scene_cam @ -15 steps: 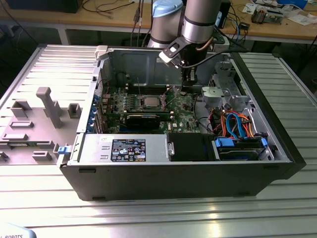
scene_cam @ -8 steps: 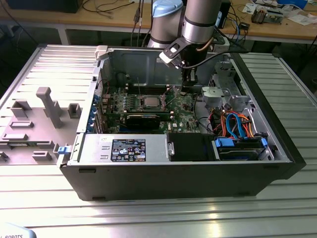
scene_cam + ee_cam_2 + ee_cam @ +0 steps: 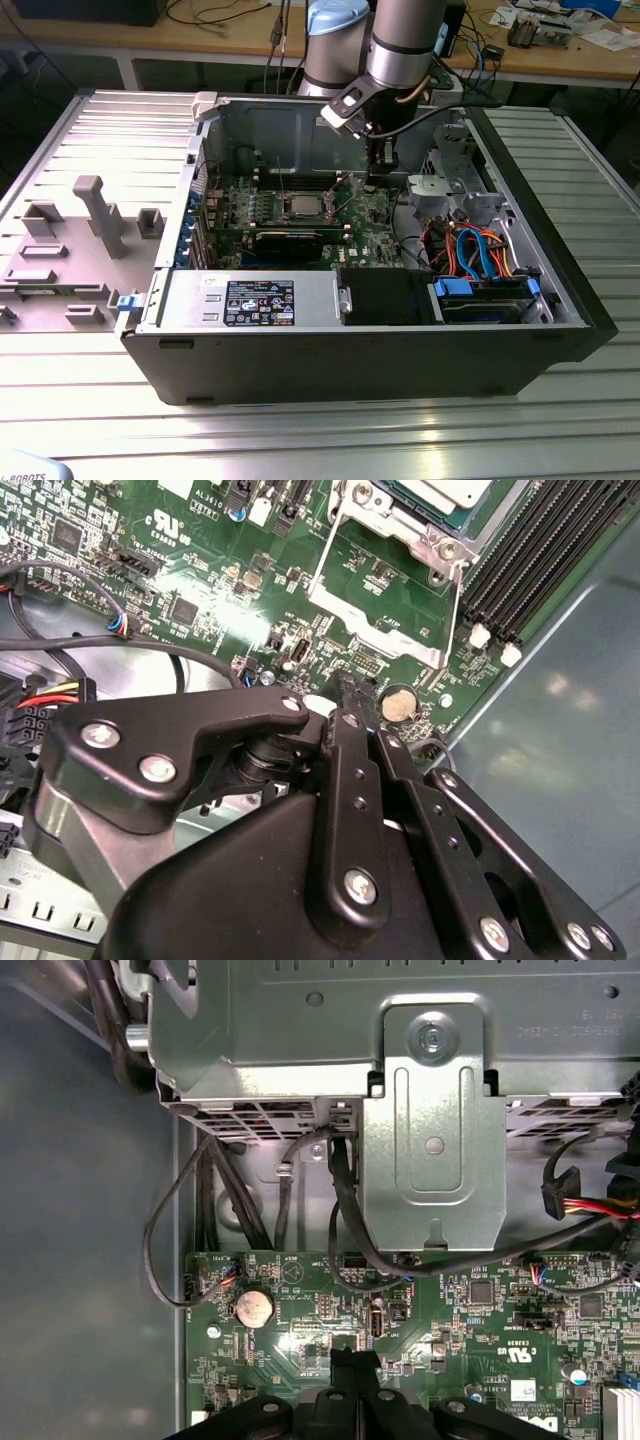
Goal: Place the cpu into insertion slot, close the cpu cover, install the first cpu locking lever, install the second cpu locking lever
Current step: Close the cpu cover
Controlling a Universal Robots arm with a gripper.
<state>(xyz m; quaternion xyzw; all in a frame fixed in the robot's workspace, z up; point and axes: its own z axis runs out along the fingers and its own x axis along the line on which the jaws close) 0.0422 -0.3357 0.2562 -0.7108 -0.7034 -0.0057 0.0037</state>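
Gripper (image 3: 352, 692) pinched together, holds nothing, low over board (image 3: 480, 1340); exterior view: at 2 o'clock of cpu (image 3: 304, 206). cpu sits in slot (image 3: 410, 525), cover (image 3: 383, 630) open. Cover prob light, thin, stiff: push at free edge.

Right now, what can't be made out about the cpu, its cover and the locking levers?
cpu: second wrist view, cut off by the picture's edge.
cpu cover: second wrist view, partly cut off; closed or not, unclear.
Locking levers: exterior view, too small around the insertion slot to judge.
Circuit board: second wrist view, near part hidden by the gripper.
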